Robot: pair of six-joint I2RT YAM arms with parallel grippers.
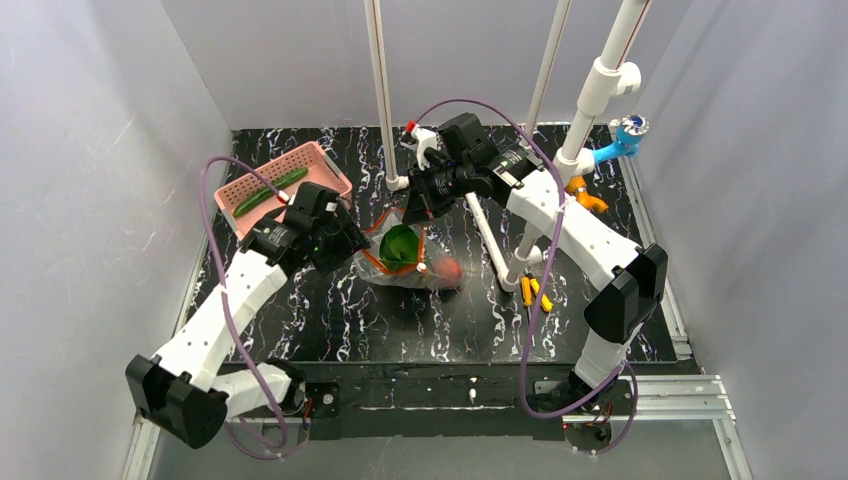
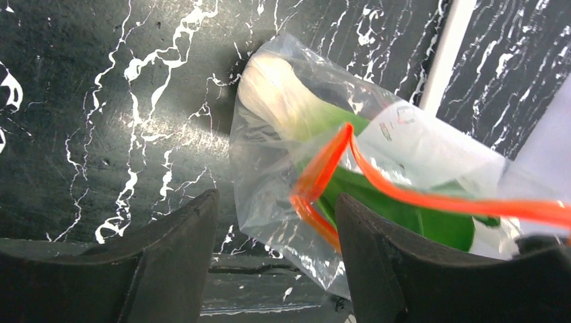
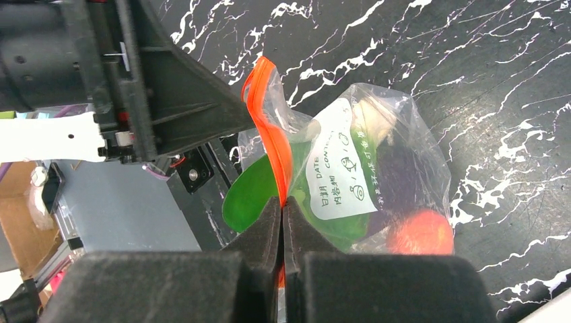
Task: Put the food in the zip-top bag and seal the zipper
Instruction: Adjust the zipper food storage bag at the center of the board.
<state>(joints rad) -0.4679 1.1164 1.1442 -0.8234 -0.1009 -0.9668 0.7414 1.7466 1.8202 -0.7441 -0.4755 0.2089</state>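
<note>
The clear zip-top bag (image 1: 425, 268) lies mid-table and holds the bok choy (image 1: 400, 245), the tomato (image 1: 448, 268) and the dark eggplant (image 3: 400, 176). My right gripper (image 3: 283, 202) is shut on the red-orange zipper (image 3: 264, 111) and holds that edge up. It sits over the bag's far side in the top view (image 1: 412, 212). My left gripper (image 2: 276, 225) is open, with the bag's corner and a bend of the zipper (image 2: 316, 178) between its fingers (image 2: 377, 256), untouched. The bok choy's white stem (image 2: 279, 94) shows through the plastic. The green cucumber (image 1: 268, 192) lies in the pink basket.
The pink basket (image 1: 320, 160) stands at the back left. White pipes (image 1: 490, 240) rise just right of the bag and behind it. Yellow-handled tools (image 1: 535, 292) lie to the right, and an orange item (image 1: 588, 197) is at the back right.
</note>
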